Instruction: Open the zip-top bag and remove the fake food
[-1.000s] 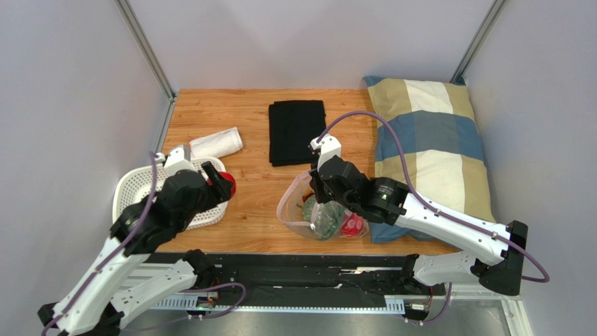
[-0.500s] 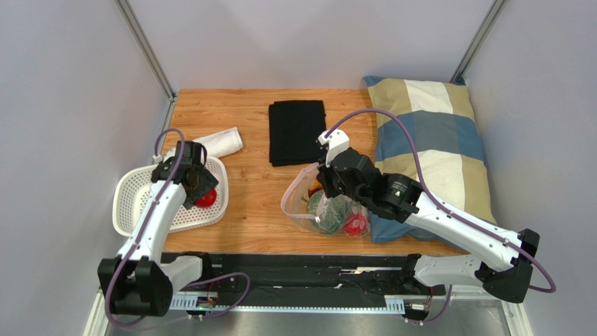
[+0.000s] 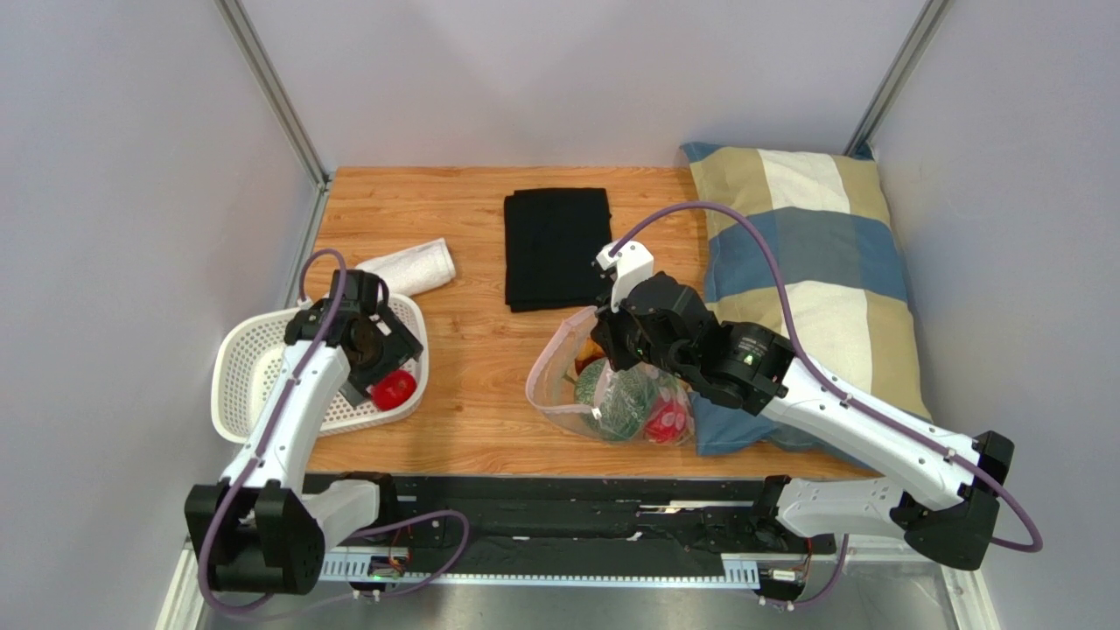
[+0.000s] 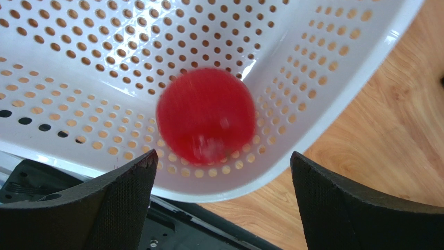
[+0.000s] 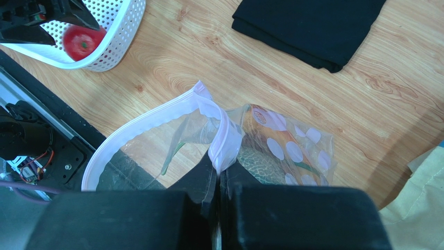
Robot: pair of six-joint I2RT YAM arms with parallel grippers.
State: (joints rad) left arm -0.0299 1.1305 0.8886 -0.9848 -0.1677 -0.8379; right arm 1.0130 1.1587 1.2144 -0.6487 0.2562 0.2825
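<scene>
The clear zip-top bag [image 3: 607,391] with pale dots lies open near the table's front edge. My right gripper [image 3: 607,344] is shut on its pinkish zip strip [image 5: 221,136] and holds the mouth up. Inside show a round green netted melon [image 3: 629,397], a red fruit [image 3: 667,420] and an orange piece [image 5: 259,125]. A second red fruit [image 3: 392,389] lies in the white perforated basket [image 3: 256,361], blurred in the left wrist view [image 4: 205,114]. My left gripper [image 3: 381,355] hangs open and empty just above it.
A folded black cloth [image 3: 558,246] lies at the back middle. A rolled white towel [image 3: 408,267] sits behind the basket. A checked pillow [image 3: 809,269] fills the right side, touching the bag. Bare wood [image 3: 480,355] separates basket and bag.
My left arm came down over the basket and let go of the red fruit, which now lies in the basket. My right gripper lifted the bag's strip slightly.
</scene>
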